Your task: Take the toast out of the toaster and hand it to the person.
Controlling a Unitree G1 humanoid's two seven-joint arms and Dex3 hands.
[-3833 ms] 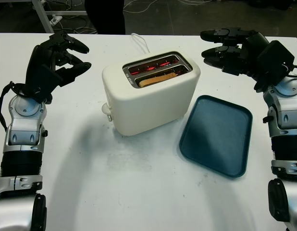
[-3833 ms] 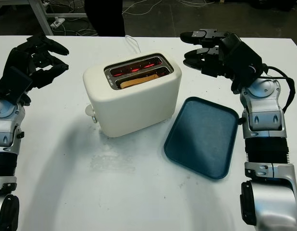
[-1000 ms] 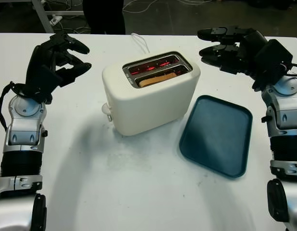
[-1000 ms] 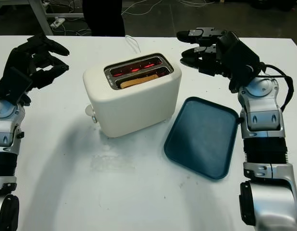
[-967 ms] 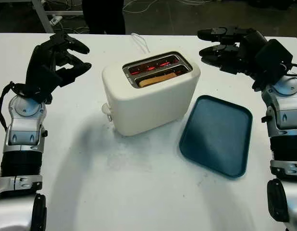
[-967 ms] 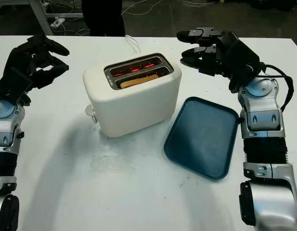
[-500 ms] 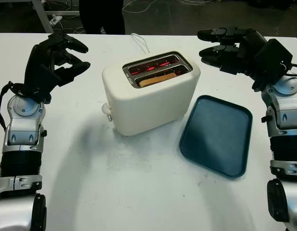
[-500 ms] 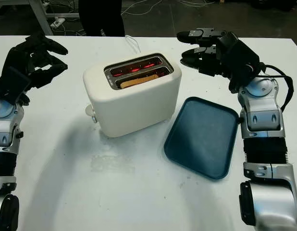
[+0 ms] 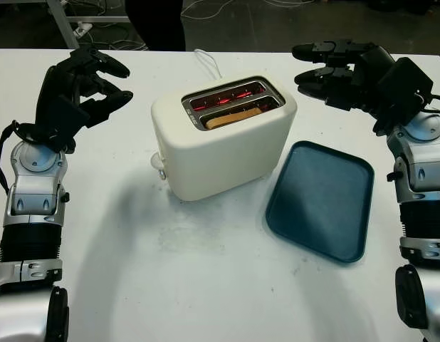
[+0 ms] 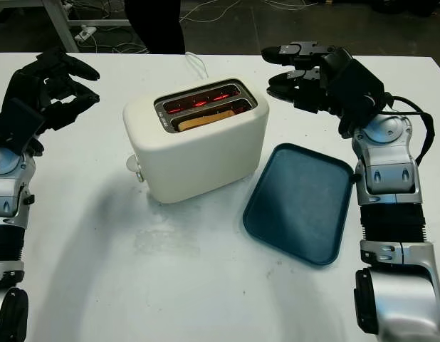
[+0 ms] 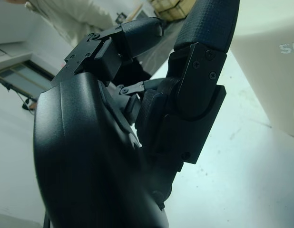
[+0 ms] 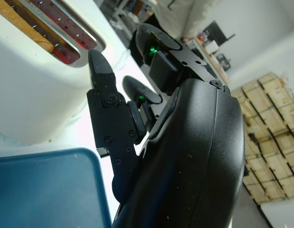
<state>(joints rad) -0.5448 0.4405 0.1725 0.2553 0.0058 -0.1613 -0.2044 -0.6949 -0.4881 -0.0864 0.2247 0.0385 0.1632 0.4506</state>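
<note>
— Toast (image 9: pixel 233 117) is where, exactly?

— Down in the near slot of the cream two-slot toaster (image 9: pixel 223 146), only its golden top edge showing. You can see the far slot's heating elements glowing red. The toaster stands near the middle of the white table (image 9: pixel 206 271), with its lever knob (image 9: pixel 158 163) at the end turned toward the left arm and its white cord (image 9: pixel 208 63) trailing off the far side.

— And your two hands?

— Your right hand (image 10: pixel 305 68) is raised above the table just beside the toaster's right end, toward the far side, apart from it. It holds nothing and is open; in the right wrist view its fingers (image 12: pixel 111 126) reach toward the slots without touching the casing. Your left hand (image 9: pixel 81 85) is up off the table too, well to the left of the toaster, and it grips nothing — the fingers (image 11: pixel 197 83) are curled in toward the palm.

— Anything else on the table?

— A dark teal tray (image 9: pixel 321 201) lies flat just to the right of the toaster, nothing on it, below your right hand. Beyond the far edge of the table a person (image 9: pixel 157 20) in a light beige top and dark trousers stands.
</note>
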